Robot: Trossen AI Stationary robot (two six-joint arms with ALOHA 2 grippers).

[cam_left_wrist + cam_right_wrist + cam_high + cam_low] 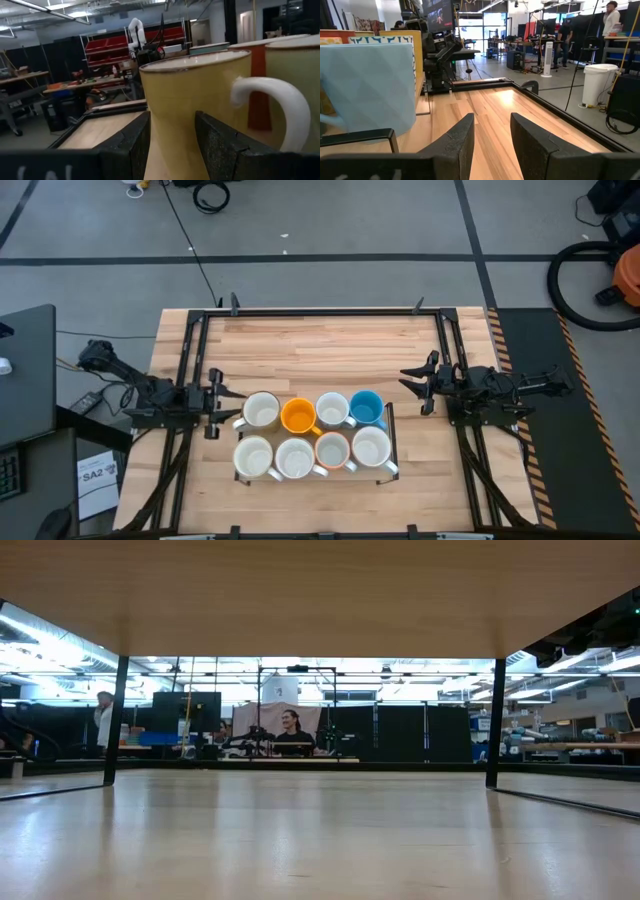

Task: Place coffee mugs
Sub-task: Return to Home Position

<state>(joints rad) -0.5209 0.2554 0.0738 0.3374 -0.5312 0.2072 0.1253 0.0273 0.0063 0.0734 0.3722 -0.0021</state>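
Low view: underside of shelf board (320,590) fills top, so whatever stands on it is hidden; people (291,730) in bg too small to tell much. Left wrist view: cream mug (195,95) base hidden behind fingers (230,150) of left gripper (172,120); next mug (295,65) cut off at pic edge; orange-red mug (257,85) mostly covered. Right wrist view: light blue mug (367,85) cut at edge, hides most of yellow mug (418,50). High view: mug patterns too small to tell.
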